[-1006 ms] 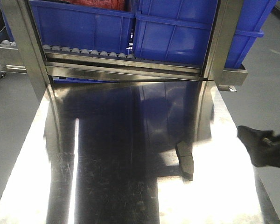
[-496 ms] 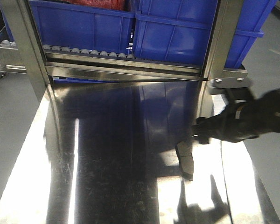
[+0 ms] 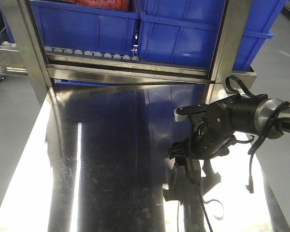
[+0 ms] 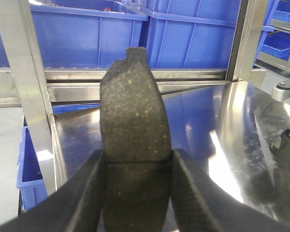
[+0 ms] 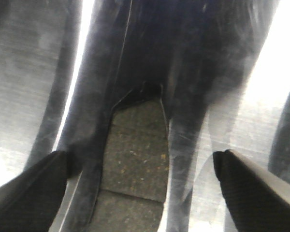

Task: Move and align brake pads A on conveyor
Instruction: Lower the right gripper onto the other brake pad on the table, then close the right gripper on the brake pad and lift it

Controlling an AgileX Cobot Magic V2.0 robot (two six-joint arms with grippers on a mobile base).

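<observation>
- The left gripper [image 4: 137,155] is clamped on the first brake pad [image 4: 135,96]. Its two black fingers [image 4: 82,193] press the pad's side edges from 7 and 5 o'clock in the left wrist view.
- This pad stands on end and rises from the fingers towards 12 o'clock, with its speckled flat face to the camera. Its centre groove [image 4: 137,162] runs level right at the fingertips, and a small notch shows on the top edge.
- The steel table [image 4: 232,130] lies beyond the pad, with blue bins [image 4: 77,38] on the rack at 12 o'clock.
- The right gripper [image 5: 140,157] has its fingers spread wide. One fingertip [image 5: 34,188] is at 8 o'clock in the right wrist view and the other [image 5: 256,188] is at 4 o'clock.
- The second brake pad [image 5: 135,169] lies flat on the steel between them. It runs from 6 o'clock up to the centre of the view, with its groove [image 5: 130,194] across the near part.
- A strip of bare steel shows on each side of this pad, so neither finger touches it.
- In the front view the right gripper [image 3: 183,157] is over the table [image 3: 111,169] at about 4 o'clock from its centre and points down. The arm [image 3: 246,116] reaches in from 3 o'clock.
- The pad beneath it is partly hidden in that view.
</observation>
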